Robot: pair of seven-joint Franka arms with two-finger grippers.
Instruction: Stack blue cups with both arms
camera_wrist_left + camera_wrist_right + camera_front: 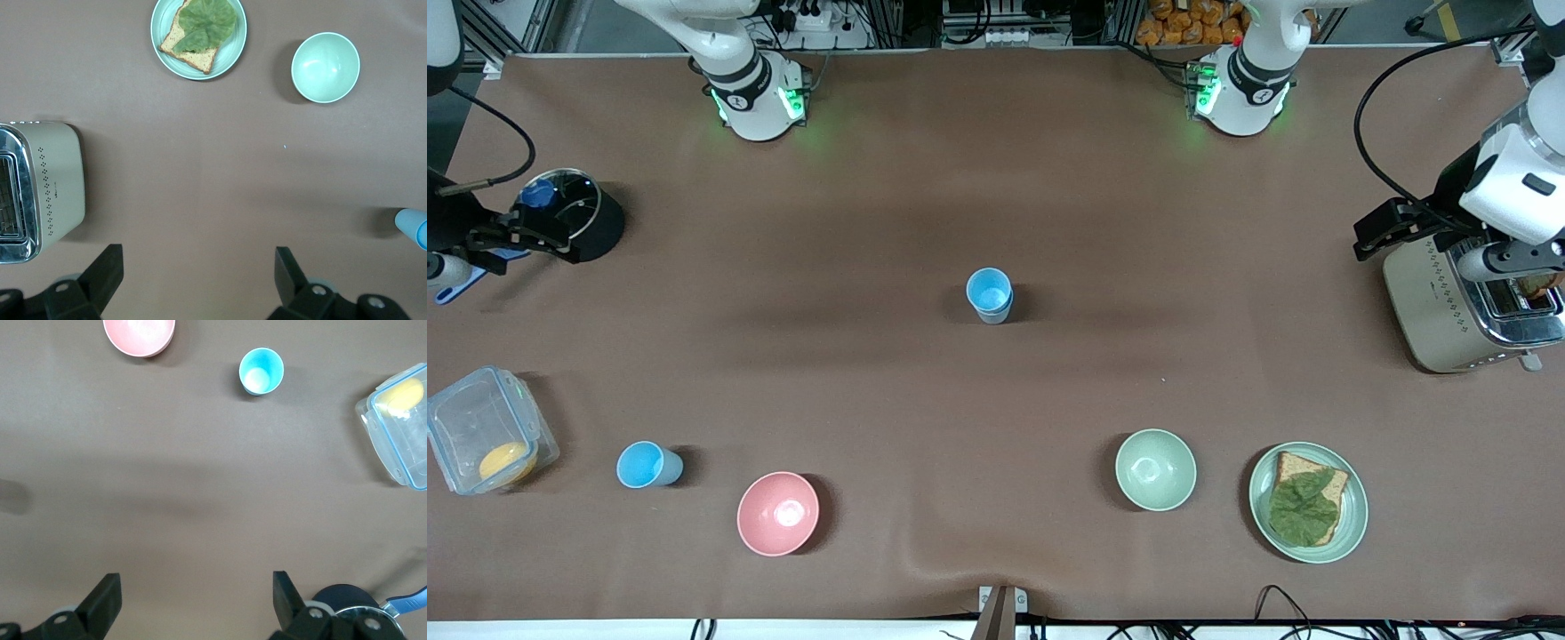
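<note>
Cups stand upright, well apart, mouths up. One blue cup (648, 465) sits low in the front view's lower left, between the clear lidded box (482, 442) and the pink bowl (777, 513). The other cup (989, 295) stands at frame centre, midway between the arms.

Right gripper (511, 233) hangs at the frame's left edge by the black pot (574, 213), fingers (100, 603) spread wide, empty; likely the arm for the lower-left cup. Left gripper (1392, 227) hovers at the right edge beside the toaster (1463, 307), fingers (103, 273) wide, empty; centre cup only just shows at its wrist view's edge.
</note>
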